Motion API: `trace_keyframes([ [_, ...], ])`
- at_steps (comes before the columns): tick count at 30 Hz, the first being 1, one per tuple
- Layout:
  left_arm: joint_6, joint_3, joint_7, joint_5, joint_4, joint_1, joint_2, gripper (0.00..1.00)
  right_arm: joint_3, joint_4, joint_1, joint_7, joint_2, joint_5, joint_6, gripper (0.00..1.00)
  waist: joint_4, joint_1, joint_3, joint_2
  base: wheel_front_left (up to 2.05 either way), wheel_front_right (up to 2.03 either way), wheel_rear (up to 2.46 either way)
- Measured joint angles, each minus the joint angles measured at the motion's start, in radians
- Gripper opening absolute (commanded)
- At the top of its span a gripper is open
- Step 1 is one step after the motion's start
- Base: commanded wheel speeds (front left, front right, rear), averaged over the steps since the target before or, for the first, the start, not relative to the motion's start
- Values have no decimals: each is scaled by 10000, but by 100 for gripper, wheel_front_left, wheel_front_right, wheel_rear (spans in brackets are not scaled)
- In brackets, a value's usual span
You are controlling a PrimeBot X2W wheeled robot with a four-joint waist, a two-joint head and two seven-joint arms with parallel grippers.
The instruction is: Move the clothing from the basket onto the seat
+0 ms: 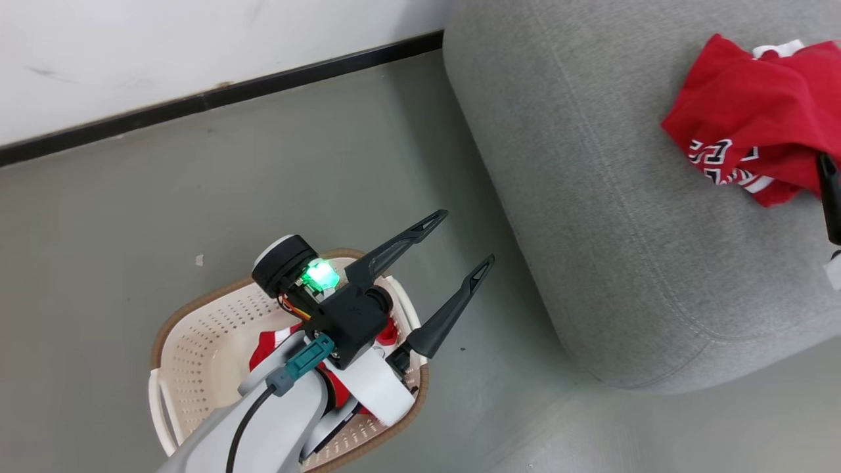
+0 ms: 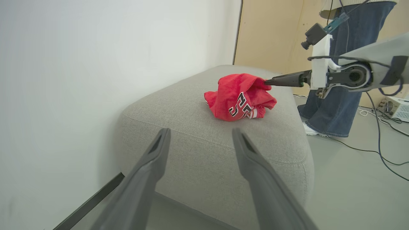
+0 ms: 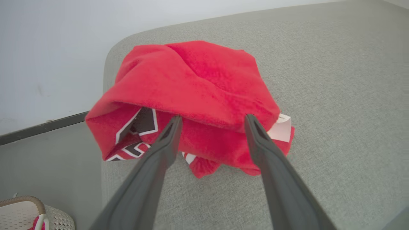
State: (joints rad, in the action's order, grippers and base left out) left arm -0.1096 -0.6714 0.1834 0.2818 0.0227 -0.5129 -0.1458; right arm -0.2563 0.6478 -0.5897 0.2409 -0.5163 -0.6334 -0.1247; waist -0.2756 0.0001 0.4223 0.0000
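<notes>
One red garment (image 1: 755,112) with black-and-white lettering lies crumpled on the grey seat (image 1: 624,230). My right gripper (image 3: 214,117) is open, its fingertips resting against the garment's (image 3: 198,80) front fold. In the left wrist view the right gripper (image 2: 266,82) touches the garment's (image 2: 236,95) right side. A second red garment (image 1: 266,348) sits in the cream basket (image 1: 197,305), mostly hidden by my left arm. My left gripper (image 1: 466,236) hangs open and empty above the basket, its fingers pointing toward the seat (image 2: 198,121).
The basket stands on grey floor left of the seat, near a white wall with a dark baseboard (image 1: 217,98). A person in jeans (image 2: 338,108) stands behind the seat. Cables (image 2: 367,150) and a white box (image 2: 396,107) lie on the floor there.
</notes>
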Motion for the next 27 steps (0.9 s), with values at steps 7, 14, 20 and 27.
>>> trace_keyframes([
  [7,0,146,205,221,171,1,-25,100,15,-972,691,56,-604,-357,0,100,-477,0,-386,0,0,0,0],
  [14,15,353,397,336,286,79,13,100,186,-2004,707,69,-915,-518,0,100,-734,0,-868,0,0,0,0],
  [20,288,673,485,330,376,337,-12,100,173,-2596,686,75,-727,-368,0,100,-728,0,-1319,0,0,0,0],
  [27,779,1235,568,326,506,750,-174,100,230,-3156,558,98,29,161,0,100,-479,0,-1722,0,0,0,0],
])
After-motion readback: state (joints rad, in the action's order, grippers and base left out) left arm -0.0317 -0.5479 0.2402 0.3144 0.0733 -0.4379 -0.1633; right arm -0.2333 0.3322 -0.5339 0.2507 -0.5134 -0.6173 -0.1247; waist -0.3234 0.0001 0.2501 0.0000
